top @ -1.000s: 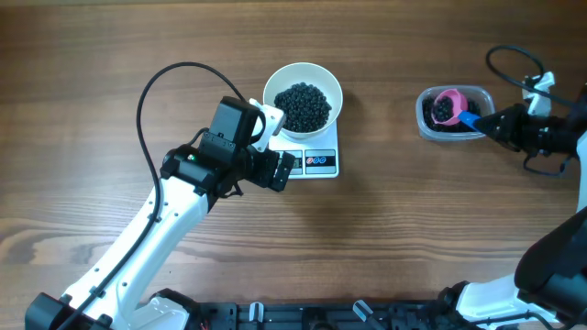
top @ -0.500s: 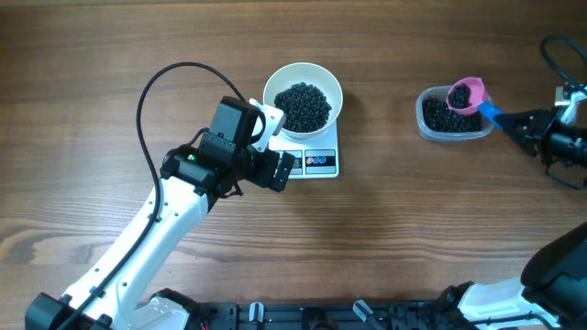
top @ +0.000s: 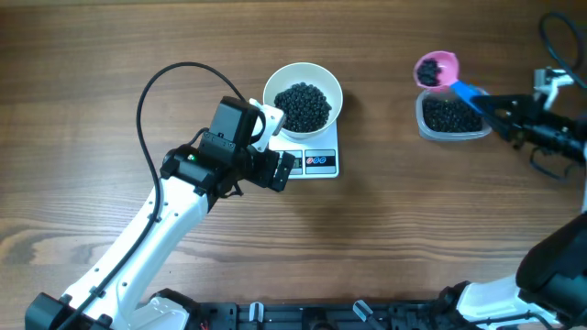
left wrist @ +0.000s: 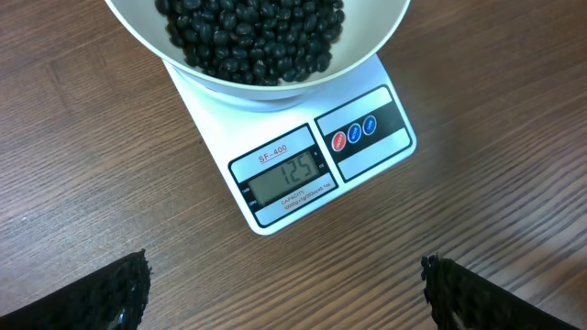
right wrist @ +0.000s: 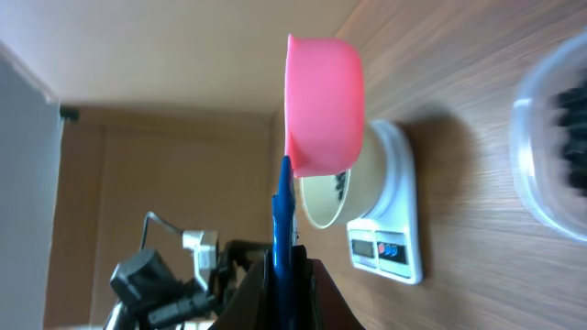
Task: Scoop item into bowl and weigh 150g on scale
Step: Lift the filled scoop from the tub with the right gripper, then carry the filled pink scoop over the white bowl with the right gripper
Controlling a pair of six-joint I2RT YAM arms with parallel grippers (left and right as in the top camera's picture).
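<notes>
Wood table (top: 413,229): bowl (top: 271,89) of black beads (top: 303,106)

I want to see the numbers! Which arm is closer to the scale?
Left. The left arm sits just beside the scale, jaws open. The right arm is far off by the tub, holding the scoop.

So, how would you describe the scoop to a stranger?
On the wooden table's right side stands a clear tub of black beans. Over its far edge, the right gripper holds a small scoop by a blue handle. It is the only pink thing here.
</notes>
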